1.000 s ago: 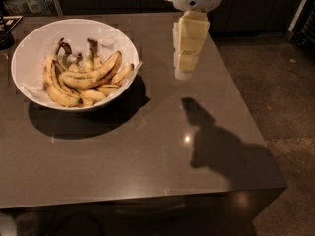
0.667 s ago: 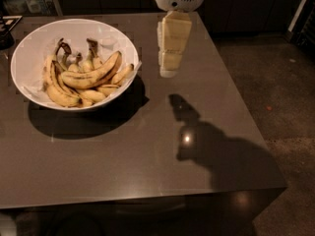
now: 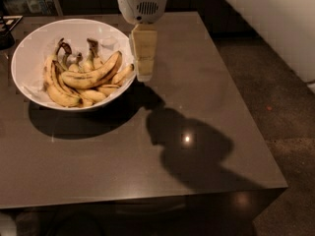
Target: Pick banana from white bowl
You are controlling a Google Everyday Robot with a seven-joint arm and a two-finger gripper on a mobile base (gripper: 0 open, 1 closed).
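Note:
The white bowl (image 3: 34, 50) sits at the table's far left and holds several bananas. The banana (image 3: 93, 74), long, curved, yellow with dark streaks, lies across the top of the pile, its tip pointing up and right. Smaller bananas (image 3: 61, 90) with dark stems lie under and left of it. My gripper (image 3: 144, 72) hangs from the white wrist housing (image 3: 142, 1) just at the bowl's right rim, above the table, a short way right of the banana's tip. It holds nothing that I can see.
The grey-brown table (image 3: 206, 107) runs to a right edge and a near edge, with dark floor (image 3: 280, 102) beyond. My arm's shadow (image 3: 192, 146) falls on the table's middle. Dark objects (image 3: 7, 31) stand at the far left.
My gripper and wrist have moved left, from near the table's far right corner to the bowl's right rim. The bowl and bananas lie as before.

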